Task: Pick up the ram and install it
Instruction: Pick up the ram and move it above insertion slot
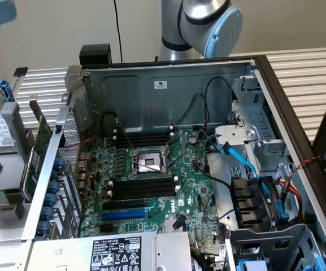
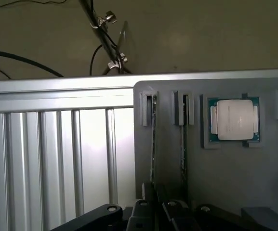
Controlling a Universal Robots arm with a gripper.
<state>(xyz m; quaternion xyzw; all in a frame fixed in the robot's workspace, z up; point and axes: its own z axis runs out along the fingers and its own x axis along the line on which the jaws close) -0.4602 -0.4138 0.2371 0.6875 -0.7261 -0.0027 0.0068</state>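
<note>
You have two thin green sticks standing on edge in the grey tray (image 2: 225, 178), each in its own slot, and one processor (image 2: 234, 120) seated just beside them. The ram (image 2: 153, 144) is the stick farther from the processor, with the second stick (image 2: 183, 144) between the two. Your gripper (image 2: 154, 192) sits at the ram's end nearest the wrist camera, jaws drawn narrow and pinching the board. In the exterior view, one arm (image 1: 208, 22) rises behind the open case (image 1: 168, 96), whose motherboard (image 1: 191, 186) carries two banks of black memory slots (image 1: 143, 188) flanking one socket (image 1: 146, 162).
</note>
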